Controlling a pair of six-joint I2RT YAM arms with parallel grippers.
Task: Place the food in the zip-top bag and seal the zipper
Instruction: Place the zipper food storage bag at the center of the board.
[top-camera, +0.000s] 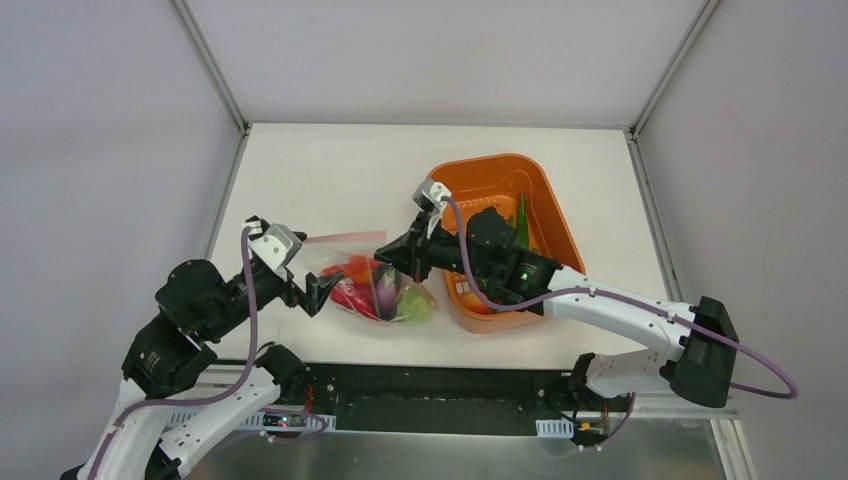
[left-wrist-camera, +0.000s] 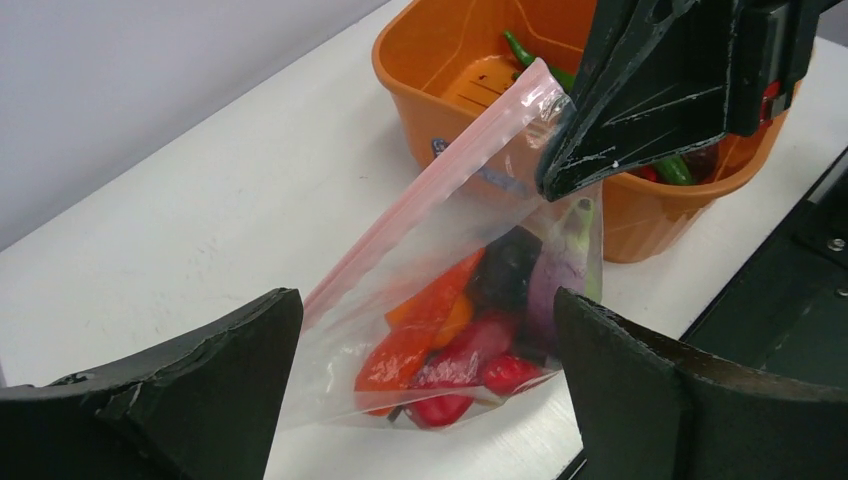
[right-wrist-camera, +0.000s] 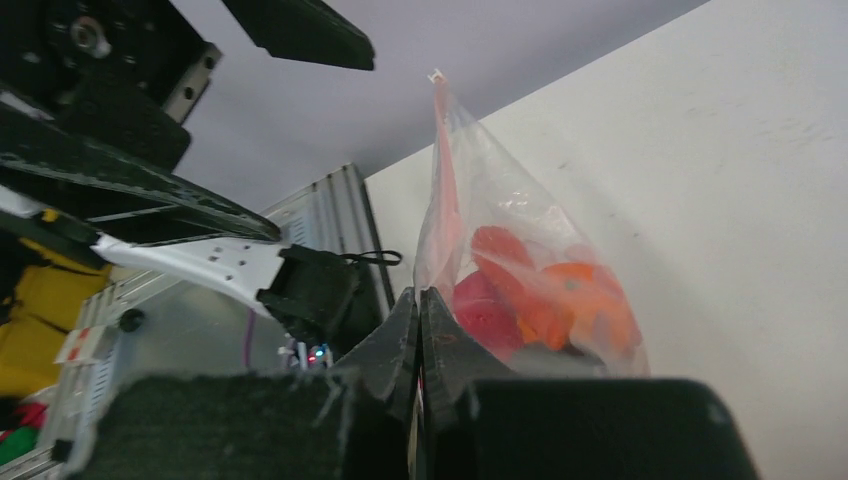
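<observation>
Right gripper (top-camera: 388, 250) is clamped tight on the zip-top bag (left-wrist-camera: 440, 240), food (left-wrist-camera: 450, 345) inside. Left gripper (top-camera: 325, 292) gapes wide and empty at the bag's nine o'clock.

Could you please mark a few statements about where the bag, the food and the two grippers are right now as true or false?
1. The left gripper stands open, holding nothing. True.
2. The right gripper hangs open over the orange tub. False: it is shut on the zip-top bag, at the mouth edge.
3. The zip-top bag is empty. False: food in red, orange and purple sits inside it.
4. A green pepper lies in the orange tub. True.
</observation>
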